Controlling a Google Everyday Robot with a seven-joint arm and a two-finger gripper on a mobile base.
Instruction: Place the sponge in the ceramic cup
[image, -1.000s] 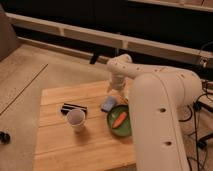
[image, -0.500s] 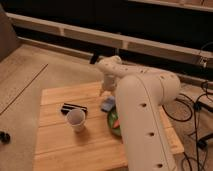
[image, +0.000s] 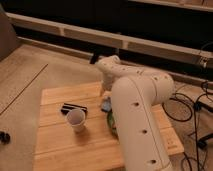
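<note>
At the pale wooden table (image: 60, 145), the white arm (image: 135, 115) I am steering from afar bends over the back middle of the top. Its gripper (image: 104, 92) hangs just above the small flat blue-grey sponge (image: 106, 105). The gripper is partly open. The sponge lies on the wood, touching or just beside the green bowl (image: 111, 124). It is well apart from the small white round ceramic cup (image: 76, 119), which stands upright with its mouth up, near a flat black striped object (image: 74, 107).

By my reading, the step in hand is the pick. To do it well, I would come straight down and take the sponge across its narrow sides, keeping clear of the bowl's rim. I would lift it fully before carrying it left. The sponge looks about as wide as the cup, so I would centre it over the mouth and lower it gently, since a light cup may tip if nudged. I can read no brand, label or writing anywhere.
</note>
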